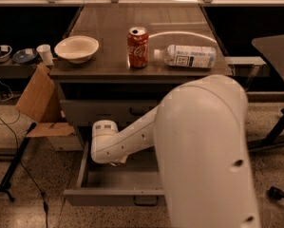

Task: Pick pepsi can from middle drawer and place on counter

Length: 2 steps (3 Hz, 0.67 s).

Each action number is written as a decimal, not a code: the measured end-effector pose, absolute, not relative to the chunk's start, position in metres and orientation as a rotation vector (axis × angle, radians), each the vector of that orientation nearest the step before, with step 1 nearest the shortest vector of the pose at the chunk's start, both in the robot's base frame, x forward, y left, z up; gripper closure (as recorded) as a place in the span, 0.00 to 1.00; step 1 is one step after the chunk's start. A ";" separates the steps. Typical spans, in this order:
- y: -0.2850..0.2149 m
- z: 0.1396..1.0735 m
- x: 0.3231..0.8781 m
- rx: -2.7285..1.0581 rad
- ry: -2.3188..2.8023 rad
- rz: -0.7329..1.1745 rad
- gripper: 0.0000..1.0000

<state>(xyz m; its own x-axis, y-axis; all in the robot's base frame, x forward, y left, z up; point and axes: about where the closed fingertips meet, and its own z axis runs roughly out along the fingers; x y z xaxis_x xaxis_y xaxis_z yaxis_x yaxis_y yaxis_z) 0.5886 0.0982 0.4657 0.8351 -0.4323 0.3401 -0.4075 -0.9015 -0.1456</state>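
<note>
Although the robot's wrist reaches down into the open middle drawer (83, 171), the end effector (116, 161) shows only as a pale sliver beneath that wrist, toward the drawer's left rear, and I cannot tell whether it is apart, together or clamped on anything. The pepsi can is not visible. If it is in the drawer, it is hidden under the wrist and forearm.

Directly above, the upper drawer front (108, 112) is closed. On the table (108, 23), a red Coca-Cola can (138, 47) stands upright near the front edge, a water bottle (189, 56) lies on its side just beside it, and a bowl (76, 48) sits at the front left corner.

The main risk, in my judgement, is a grasp that cannot be checked: an off-centre grip could tip the can on the drawer floor or let it slip on the way up. Rising too steeply could knock wrist or can against the upper drawer front or the table's edge. A careless placement near the front could topple the red can or set the bottle rolling.
</note>
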 end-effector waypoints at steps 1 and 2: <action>0.086 0.487 0.563 -2.959 0.634 -0.511 1.00; 0.050 0.524 0.529 -2.989 0.616 -0.433 1.00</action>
